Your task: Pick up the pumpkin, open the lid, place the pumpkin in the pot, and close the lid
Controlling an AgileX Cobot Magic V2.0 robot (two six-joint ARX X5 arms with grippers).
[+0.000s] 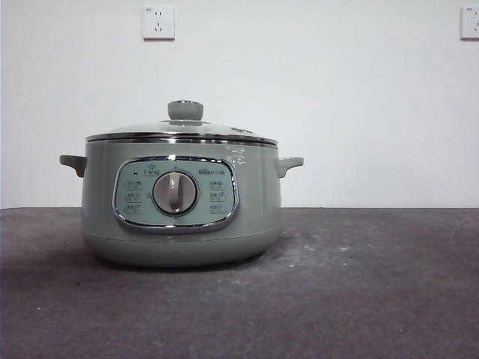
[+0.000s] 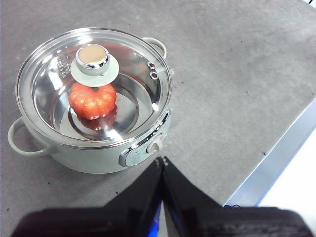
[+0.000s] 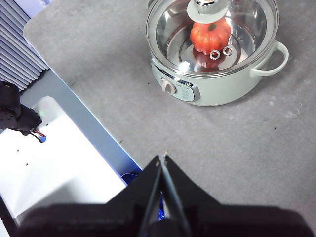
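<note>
I'm looking at the pot (image 1: 182,206) sitting on the grey table (image 1: 359,299), well in from the edges, dial facing the front camera, and the lid (image 2: 93,86) is seated flat on its chrome rim with the knob (image 1: 185,110) upright. Through the glass in both wrist views I can see the pumpkin (image 2: 93,100) resting on the steel floor of the pot, roughly central, partly under the knob. My left gripper (image 2: 162,160) hangs above the table beside the pot's dial side, jaws pressed together and pinching nothing; my right gripper (image 3: 163,158) is further off, up over the table near the edge where a white surface (image 3: 59,168) begins, also pressed together and empty. Neither touches the pot. To me the job reads as done: pumpkin in, lid on. What could spoil it from here is mostly my own arms. The left one sits close to the pot, so a careless sideways swing could clip the rim or a side handle (image 2: 17,140) and slide the pot or jolt the lid askew. I can't tell from the front view whether the lid is fully seated all round at the back, so a nudge might tip it. The right arm is near the table edge; dropping straight down there risks striking it.
</note>
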